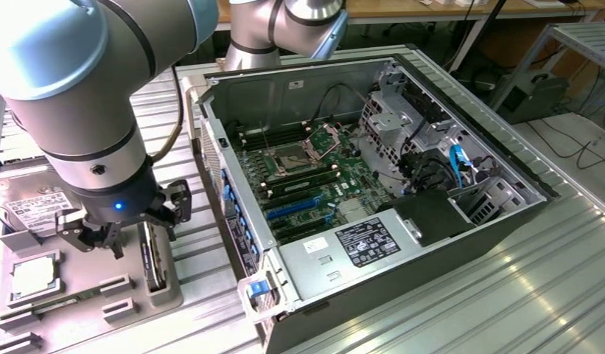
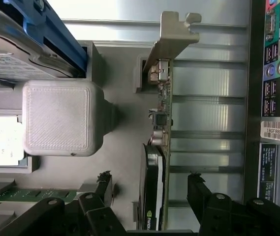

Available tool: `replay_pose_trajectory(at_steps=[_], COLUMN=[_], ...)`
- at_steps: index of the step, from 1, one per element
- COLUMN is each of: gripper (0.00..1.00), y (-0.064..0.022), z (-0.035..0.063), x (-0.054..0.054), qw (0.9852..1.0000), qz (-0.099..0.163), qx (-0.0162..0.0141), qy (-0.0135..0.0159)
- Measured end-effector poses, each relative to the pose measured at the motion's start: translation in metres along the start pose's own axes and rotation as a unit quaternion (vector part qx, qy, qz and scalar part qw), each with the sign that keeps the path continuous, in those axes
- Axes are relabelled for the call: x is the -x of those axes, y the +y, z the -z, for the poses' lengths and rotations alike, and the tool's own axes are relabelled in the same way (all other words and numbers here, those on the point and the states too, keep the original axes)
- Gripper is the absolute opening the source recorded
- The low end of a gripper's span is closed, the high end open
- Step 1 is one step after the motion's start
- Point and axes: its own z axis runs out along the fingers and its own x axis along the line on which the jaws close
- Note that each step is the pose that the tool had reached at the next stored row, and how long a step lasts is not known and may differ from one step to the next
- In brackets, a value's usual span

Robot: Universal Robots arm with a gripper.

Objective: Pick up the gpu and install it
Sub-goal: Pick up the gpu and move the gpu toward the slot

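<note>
gpu [image 2: 160,113] edge-up in holder [image 2: 125,157]; wrist cam: tool [image 2: 150,183] wide astride it

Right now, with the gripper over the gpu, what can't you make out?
- gpu: one end is cut off by the wrist view's edge, between the fingers of the open gripper; it is seen edge-on, so its face is hidden.
- Motherboard slots: exterior view, too small to tell which is free.
- Tray: exterior view, partly hidden behind the arm.
</note>
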Motion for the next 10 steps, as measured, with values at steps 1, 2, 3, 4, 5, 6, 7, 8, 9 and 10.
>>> replay_pose_trajectory(at_steps=[1,2,3,4,5,6,7,8,9,10], gripper=[0.72,0.72,0.72,0.72,0.72,0.72,0.72,0.72,0.72,0.72], y=[-0.0001,-0.0003,-0.0005,-0.0006,-0.0007,-0.0008,-0.0008,-0.0008,-0.0009,-0.0009], z=[-0.0010,-0.0021,-0.0037,-0.0053,-0.0072,-0.0088,-0.0098,-0.0107,-0.0107,-0.0107], x=[0.0000,0.0000,-0.0001,-0.0001,-0.0001,-0.0002,-0.0002,-0.0002,-0.0002,-0.0002], qw=[1.0000,1.0000,1.0000,1.0000,1.0000,1.0000,1.0000,1.0000,1.0000,1.0000], qz=[0.000,0.000,0.000,0.000,0.000,0.000,0.000,0.000,0.000,0.000], qx=[0.0000,0.0000,0.0000,-0.0001,-0.0001,0.0000,0.0000,0.0000,-0.0001,-0.0001], qy=[0.0000,0.0000,0.0000,0.0000,0.0001,0.0000,0.0000,0.0000,0.0001,0.0001])
